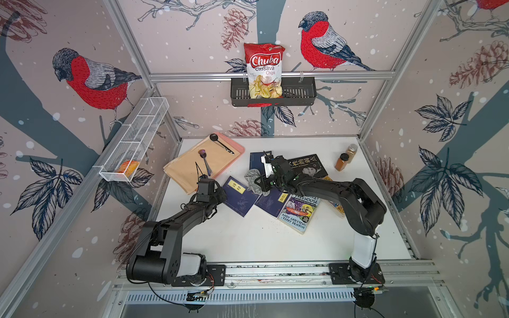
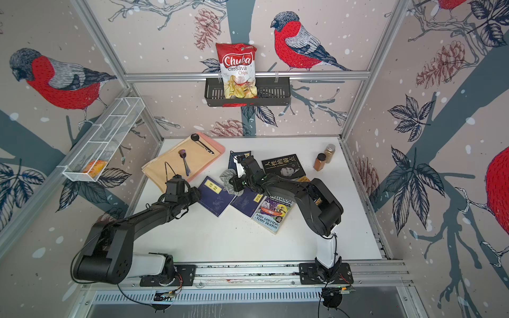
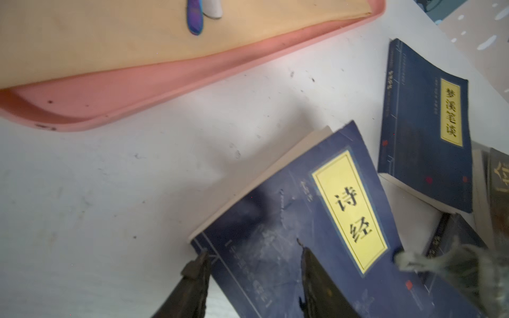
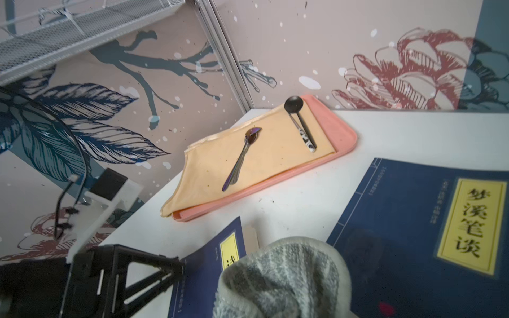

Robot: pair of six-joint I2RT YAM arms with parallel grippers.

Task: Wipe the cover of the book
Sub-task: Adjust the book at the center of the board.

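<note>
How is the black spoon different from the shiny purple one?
The black spoon is dull with a big round bowl; the purple spoon is shiny with a smaller bowl. The black spoon lies by the back corner of the pink tray, the purple spoon nearer the middle. Both rest on the tan cloth.

I have the tray (image 1: 240, 150) back left, cloth (image 1: 190, 168) and two spoons (image 1: 206, 165) on it, books (image 1: 239, 199) spread mid-table, towel (image 1: 252, 178) over them, two spice jars (image 1: 341, 162) back right, chip bag (image 1: 264, 68) in wall basket (image 1: 300, 93) behind.
</note>
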